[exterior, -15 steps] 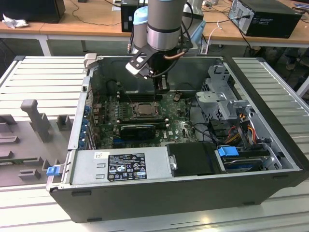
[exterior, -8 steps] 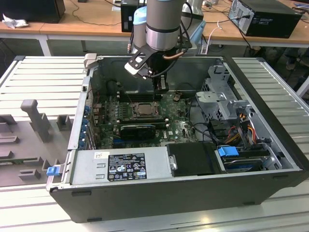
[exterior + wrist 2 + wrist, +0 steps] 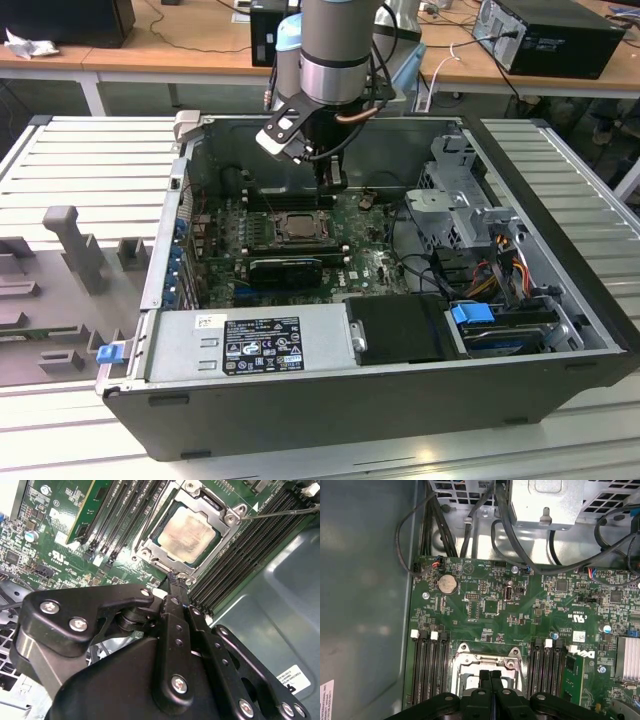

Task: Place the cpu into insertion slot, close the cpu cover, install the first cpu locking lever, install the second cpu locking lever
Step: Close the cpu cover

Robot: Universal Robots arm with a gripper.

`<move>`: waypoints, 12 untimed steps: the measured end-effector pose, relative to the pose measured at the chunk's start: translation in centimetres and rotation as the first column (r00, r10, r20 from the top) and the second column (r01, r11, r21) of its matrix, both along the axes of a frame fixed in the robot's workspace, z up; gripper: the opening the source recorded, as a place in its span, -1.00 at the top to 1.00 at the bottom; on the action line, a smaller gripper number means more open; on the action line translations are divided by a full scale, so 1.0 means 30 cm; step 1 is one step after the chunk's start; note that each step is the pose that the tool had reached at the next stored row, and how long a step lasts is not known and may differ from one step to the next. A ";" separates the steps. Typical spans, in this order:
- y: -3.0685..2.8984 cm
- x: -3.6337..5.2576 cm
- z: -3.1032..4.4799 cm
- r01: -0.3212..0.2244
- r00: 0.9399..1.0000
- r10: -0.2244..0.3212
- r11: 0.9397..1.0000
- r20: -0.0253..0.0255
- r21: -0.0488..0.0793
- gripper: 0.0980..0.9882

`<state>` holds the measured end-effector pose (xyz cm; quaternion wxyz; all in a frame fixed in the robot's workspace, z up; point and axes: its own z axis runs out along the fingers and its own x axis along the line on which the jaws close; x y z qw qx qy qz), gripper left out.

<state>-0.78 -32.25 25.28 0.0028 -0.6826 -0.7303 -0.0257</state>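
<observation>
Centrally, inside the open case (image 3: pixel 400 395), the cpu (image 3: pixel 297 227) sits in its socket, the cpu cover (image 3: pixel 212 550) lying flat around it; just toward the exterior view's right, the gripper (image 3: pixel 333 180) hangs with its 2 fingers pressed together, gripping nothing visible.

One cpu (image 3: pixel 187 534), one cpu cover (image 3: pixel 223 536), one gripper (image 3: pixel 175 580)

A power supply (image 3: pixel 250 345) lies along one computer case (image 3: pixel 400 415) wall; a coin battery (image 3: pixel 446 584) sits near the motherboard's (image 3: pixel 520 625) corner.
</observation>
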 end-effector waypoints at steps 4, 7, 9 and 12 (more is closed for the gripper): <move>0.000 -0.003 0.000 0.000 1.000 0.000 1.000 0.000 0.000 0.98; 0.000 -0.004 0.000 0.000 1.000 0.000 1.000 0.000 0.000 0.98; 0.000 -0.006 0.000 0.000 1.000 0.000 1.000 0.000 0.000 0.98; 0.000 -0.009 0.000 0.000 1.000 0.000 1.000 0.000 0.000 0.98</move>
